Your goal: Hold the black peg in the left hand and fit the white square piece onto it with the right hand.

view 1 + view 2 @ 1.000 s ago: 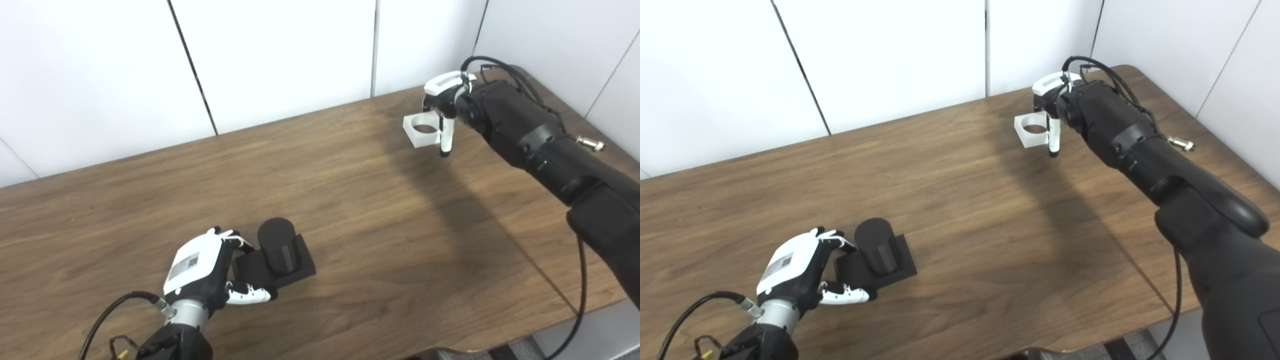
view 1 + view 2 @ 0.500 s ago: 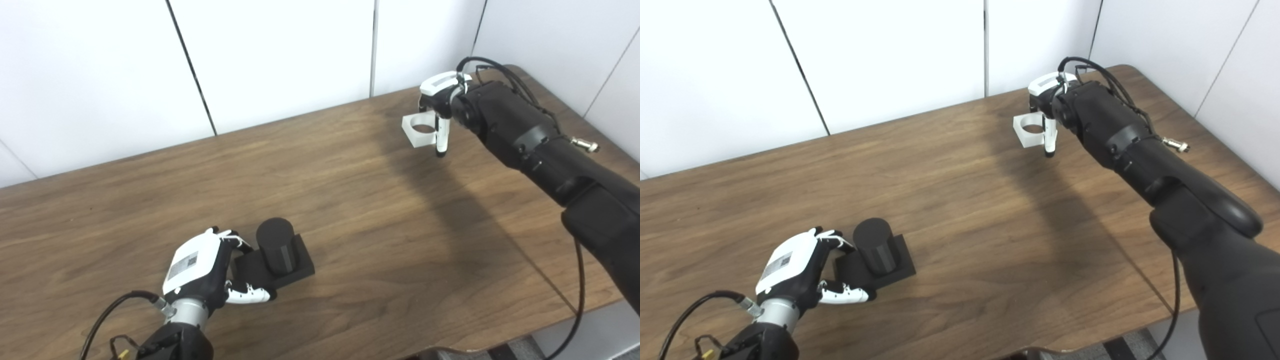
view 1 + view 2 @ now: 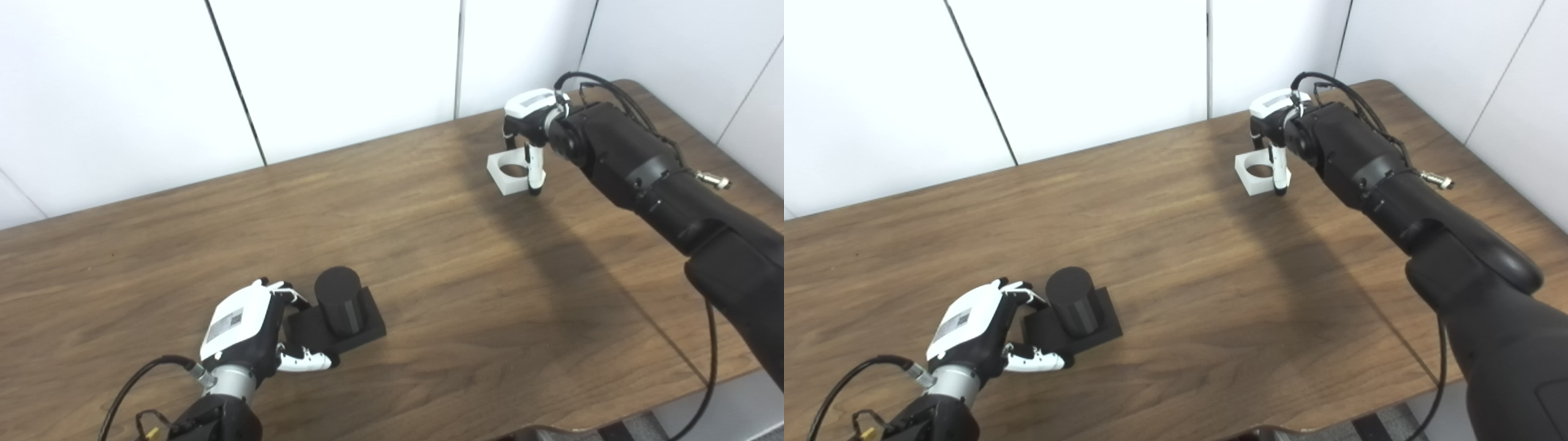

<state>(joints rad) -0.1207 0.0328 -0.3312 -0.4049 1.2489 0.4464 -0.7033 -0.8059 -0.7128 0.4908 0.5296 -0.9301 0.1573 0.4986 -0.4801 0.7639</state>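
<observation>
Fingers [image 3: 531,168] of right hand [image 3: 530,125] pinching white square piece [image 3: 507,173], left hand [image 3: 248,331] gripping black peg [image 3: 338,309] base (label unreadable)

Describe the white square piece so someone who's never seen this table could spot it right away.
Look at the wooden table and go to its far right corner, where the right robot hand reaches in. The white square piece sits under that hand's fingers. It is a pale block with a round hole through it, unlike the black peg near the left robot hand.
</observation>
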